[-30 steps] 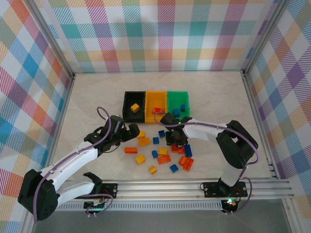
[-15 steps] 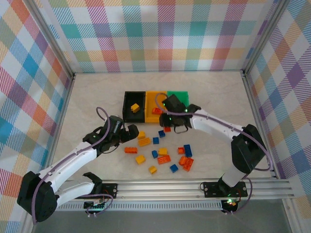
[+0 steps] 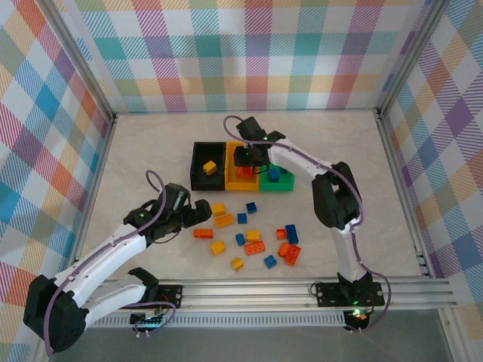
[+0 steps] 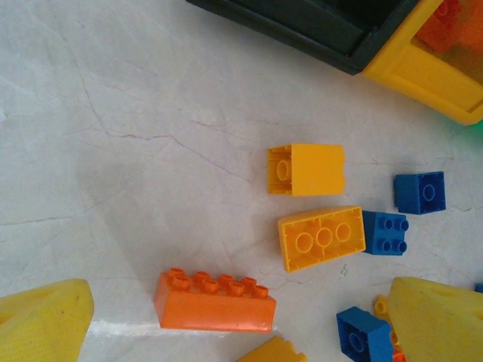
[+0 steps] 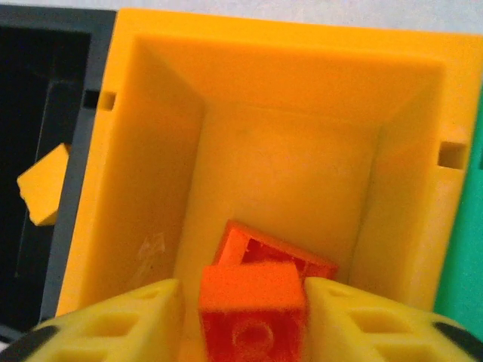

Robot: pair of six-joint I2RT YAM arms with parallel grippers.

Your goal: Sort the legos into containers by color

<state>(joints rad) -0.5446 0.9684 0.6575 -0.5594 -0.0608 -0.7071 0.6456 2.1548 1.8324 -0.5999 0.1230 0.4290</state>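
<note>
- The right gripper (image 5: 245, 320) pinches an orange-red brick (image 5: 253, 302) between its two yellow fingers (image 5: 128, 317) at the bottom of the wrist view. It grips the brick by its sides, so the brick should fall straight down when they part.
- The gripper hangs inside the rim of the orange-yellow bin (image 5: 272, 38). A second orange-red brick (image 5: 309, 264) lies on the bin floor just beyond the held one, which suggests this bin takes that colour.
- At the left of the frame is the black bin (image 5: 38, 75) with a yellow brick (image 5: 44, 185) in it. At the right edge is the green bin (image 5: 464, 279), which in the top view holds blue bricks (image 3: 276, 172). The sorting rule seems set.
- The step in hand looks like the release: the gripper only needs to open here.
- The left gripper (image 3: 198, 213) is spread wide and empty, low over the tabletop (image 3: 151, 143). A long orange-red brick (image 4: 215, 302) lies between its fingers at the bottom of its wrist view, probably lined up as the next pick.
- Just above that brick lie two yellow pieces (image 4: 306, 170) and a blue one (image 4: 385, 232), close enough to be nudged in a careless grasp.
- The loose legos (image 3: 253, 241) are scattered in the lower centre of the top view. Most remain unsorted.
</note>
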